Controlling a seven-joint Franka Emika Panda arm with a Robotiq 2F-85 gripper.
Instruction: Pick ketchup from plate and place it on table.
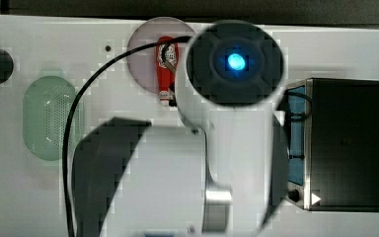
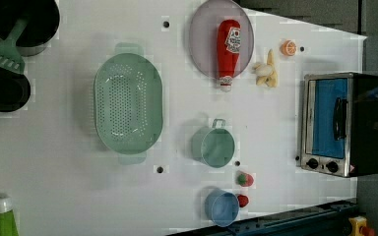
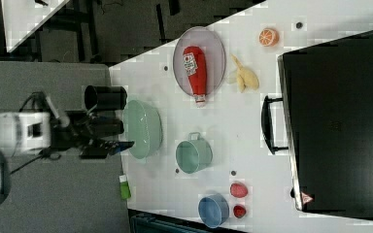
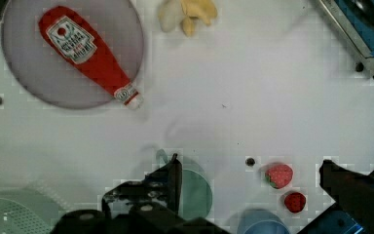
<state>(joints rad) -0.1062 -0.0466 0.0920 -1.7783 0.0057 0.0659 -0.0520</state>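
Note:
The ketchup point(image 4: 85, 53), a slim red bottle with a white label, lies flat on the round lilac-grey plate point(image 4: 39, 73). Its pale cap end reaches past the rim over the white table point(image 4: 233, 73). The left view has the ketchup point(image 2: 228, 49) on the plate point(image 2: 204, 44) near the table's far edge. The top view catches the ketchup point(image 1: 166, 71) beside the arm point(image 1: 234, 61), which covers part of the plate point(image 1: 145, 49). My gripper point(image 4: 253, 180) hangs open well away from the bottle, its fingers point(image 4: 173, 178) wide apart with nothing between them.
On the table are a green perforated basket point(image 2: 128, 103), a teal cup point(image 2: 214, 145), a blue bowl point(image 2: 222, 207), two strawberries point(image 2: 244, 179), a banana point(image 2: 267, 73) and an orange slice point(image 2: 289, 47). A toaster oven point(image 2: 334, 125) stands at the left view's right. Black pots point(image 2: 22, 19) sit at the left view's left.

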